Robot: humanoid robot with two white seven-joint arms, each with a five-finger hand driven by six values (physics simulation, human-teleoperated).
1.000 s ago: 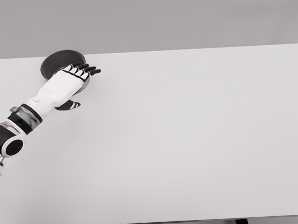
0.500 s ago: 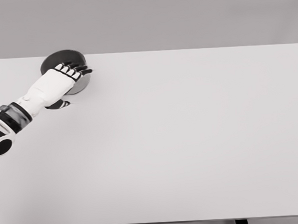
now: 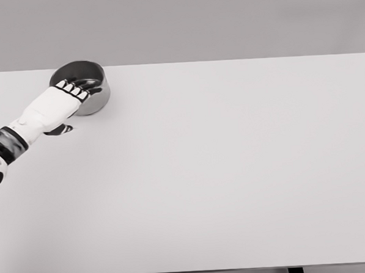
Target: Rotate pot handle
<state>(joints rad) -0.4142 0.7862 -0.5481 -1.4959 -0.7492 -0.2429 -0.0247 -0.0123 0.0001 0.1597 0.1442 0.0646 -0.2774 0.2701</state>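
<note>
A dark grey round pot [image 3: 93,86] stands at the far left corner of the white table [image 3: 221,165]. My left hand [image 3: 76,93] lies over its near-left rim, white back uppermost, dark fingers stretched flat toward the pot's inside and holding nothing. The thumb [image 3: 61,129] points down by the table. The hand covers the pot's near-left side, and no handle shows. The right arm is out of view.
The table's far edge runs just behind the pot and its left edge is close to my left forearm [image 3: 11,136]. Two dark table legs show below the front edge.
My left arm has drawn back to the left and slightly away, so the hand now covers less of the pot and more of its right wall and inside shows.
</note>
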